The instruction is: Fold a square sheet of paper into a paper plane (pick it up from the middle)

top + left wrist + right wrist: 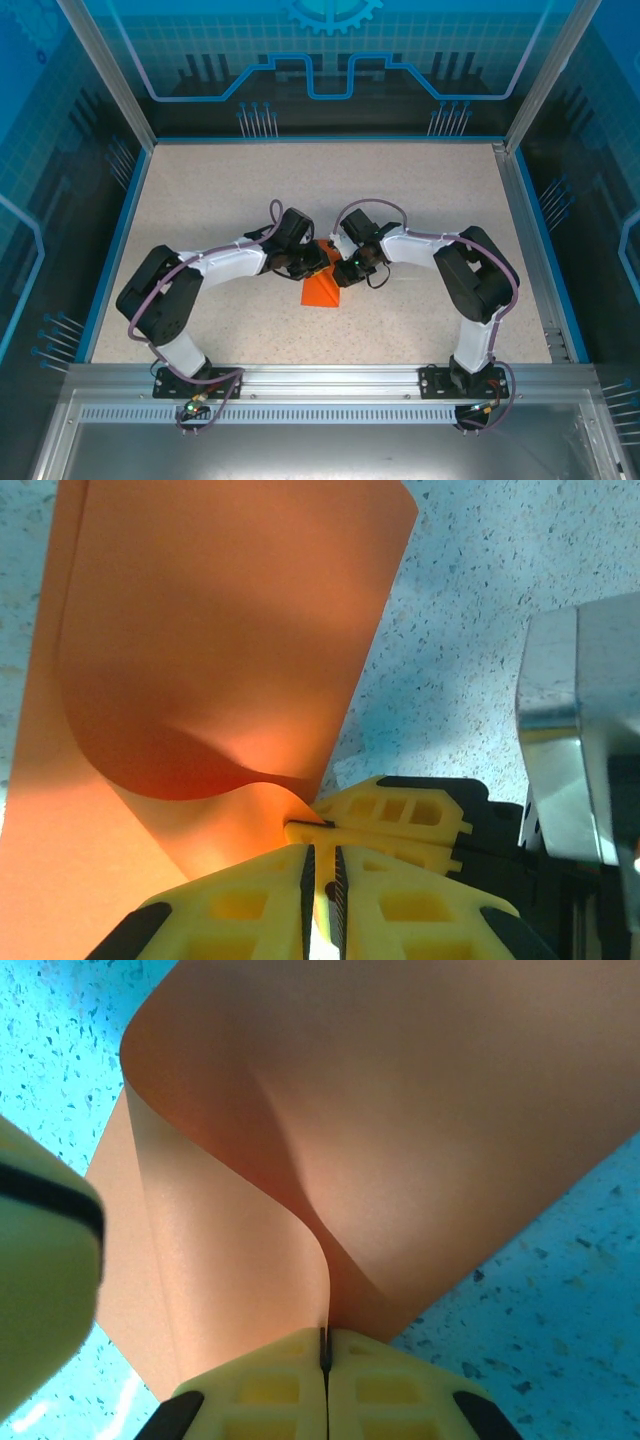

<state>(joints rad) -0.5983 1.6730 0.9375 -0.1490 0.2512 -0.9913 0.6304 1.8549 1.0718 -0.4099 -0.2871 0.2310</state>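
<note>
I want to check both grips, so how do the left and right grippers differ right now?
The left gripper is over the orange paper, empty, with a thin gap showing between its jaws; the right gripper has its jaws pressed flush on the paper. Seen from above, the left reaches in from the left, the right from the right. Only the right pinches the sheet.

Each arm is built from chunky black joint housings joined by white link segments. The left arm (pixel 190 290) and right arm (pixel 470 280) stand on black base plates bolted to an aluminium rail. A purple-grey cable loops along each arm from base to wrist, and small green lights glow near the wrists and bases. The gripper fingers (pixel 400 815) are yellow moulded plastic with rectangular cut-out pockets, black trim and ribbed inner faces.
</note>
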